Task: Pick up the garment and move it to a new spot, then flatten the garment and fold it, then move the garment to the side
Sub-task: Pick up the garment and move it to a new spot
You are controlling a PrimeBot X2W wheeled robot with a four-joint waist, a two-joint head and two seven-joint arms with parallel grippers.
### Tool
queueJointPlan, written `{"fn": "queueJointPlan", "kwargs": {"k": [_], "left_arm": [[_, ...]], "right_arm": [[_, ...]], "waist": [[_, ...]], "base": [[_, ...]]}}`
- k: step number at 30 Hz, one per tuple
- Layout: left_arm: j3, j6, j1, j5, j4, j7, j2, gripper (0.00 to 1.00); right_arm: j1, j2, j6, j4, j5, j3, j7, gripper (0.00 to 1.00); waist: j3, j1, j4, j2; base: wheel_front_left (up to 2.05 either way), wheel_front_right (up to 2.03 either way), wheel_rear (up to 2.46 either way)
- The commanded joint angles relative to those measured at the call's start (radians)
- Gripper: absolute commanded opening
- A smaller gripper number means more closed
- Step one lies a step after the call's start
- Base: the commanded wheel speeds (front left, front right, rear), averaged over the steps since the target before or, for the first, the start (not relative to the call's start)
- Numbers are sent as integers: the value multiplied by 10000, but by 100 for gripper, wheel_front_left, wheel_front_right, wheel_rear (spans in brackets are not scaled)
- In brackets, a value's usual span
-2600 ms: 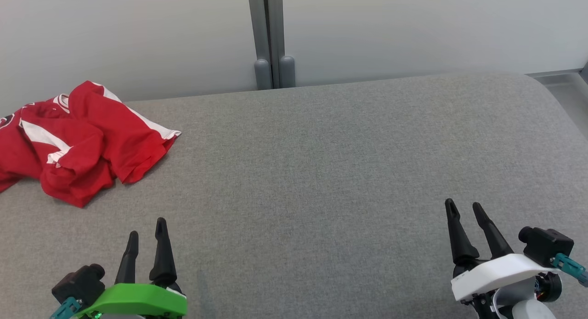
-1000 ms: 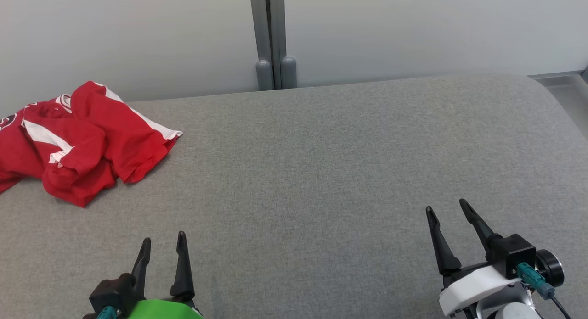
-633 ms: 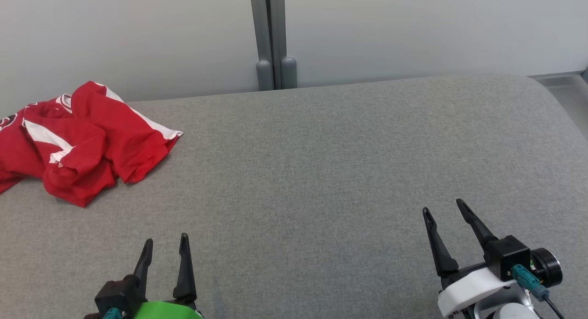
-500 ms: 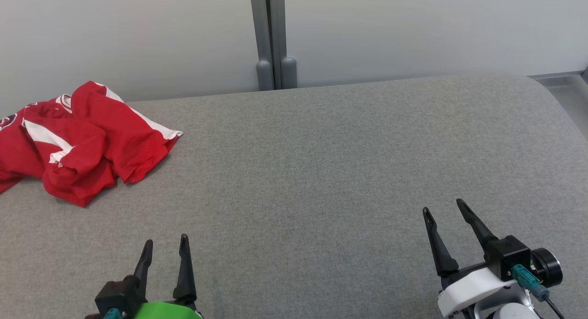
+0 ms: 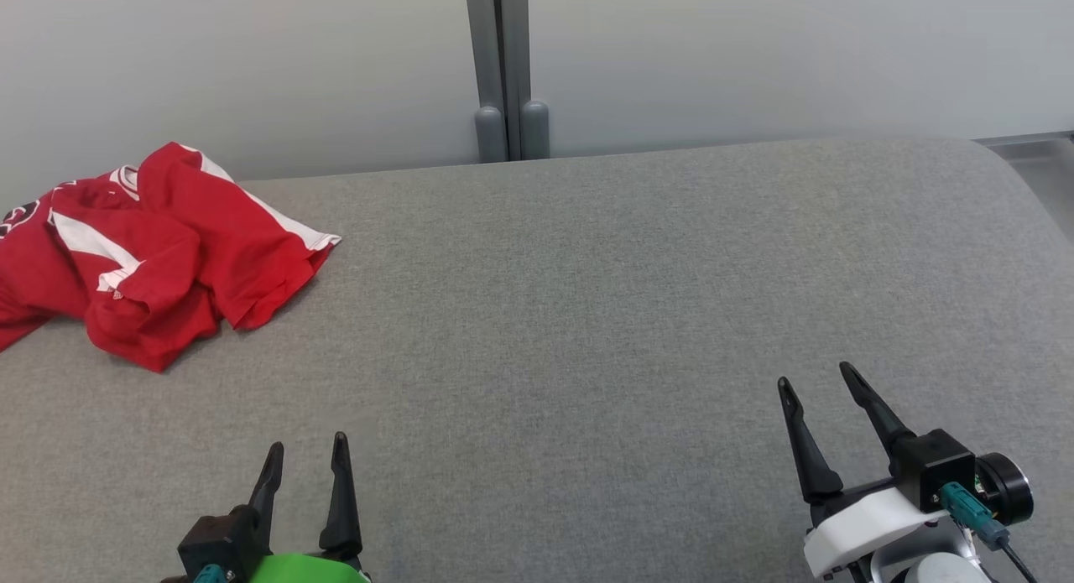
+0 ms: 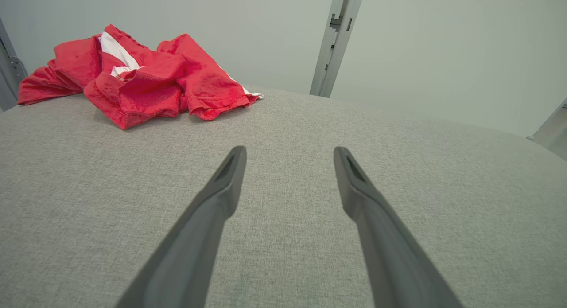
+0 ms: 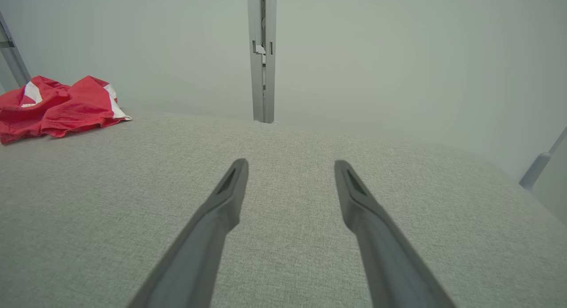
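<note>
The garment (image 5: pixel 159 256) is a red shirt with white stripes, lying crumpled at the far left of the grey cushioned surface (image 5: pixel 587 298). It also lies at the upper left in the left wrist view (image 6: pixel 141 77) and at the far left in the right wrist view (image 7: pixel 57 106). My left gripper (image 5: pixel 307 449) is open near the front edge, well short of the garment and a little to its right. My right gripper (image 5: pixel 814 377) is open at the lower right, far from the garment. Nothing is between either pair of fingers.
A pale wall runs behind the surface, with a grey vertical post (image 5: pixel 502 71) at its middle. The surface's right end curves down at a rounded corner (image 5: pixel 1007 172). A wide stretch of bare grey fabric lies between the grippers and the wall.
The head camera has shifted slightly, so the whole picture slid a little right and up. Both grippers stay open and nearly still; the garment has not moved.
</note>
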Motion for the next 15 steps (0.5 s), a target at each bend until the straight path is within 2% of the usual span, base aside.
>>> {"fn": "queueJointPlan", "kwargs": {"k": [1,6,15], "left_arm": [[-9,-17,-100,-54,9,-11,70,100],[-2,-5,-202,-24,-26,-11,68,100],[111,-68,-209,112,-94,-11,67,100]], "right_arm": [[53,-50,1,-46,23,-54,-49,100],[82,-48,1,-67,37,-80,-48,100],[83,-47,-3,-64,96,-126,-48,100]], "waist": [[16,0,120,0],[15,0,638,0],[52,0,2193,0]], "base": [[0,0,0],[0,0,0],[0,0,0]]}}
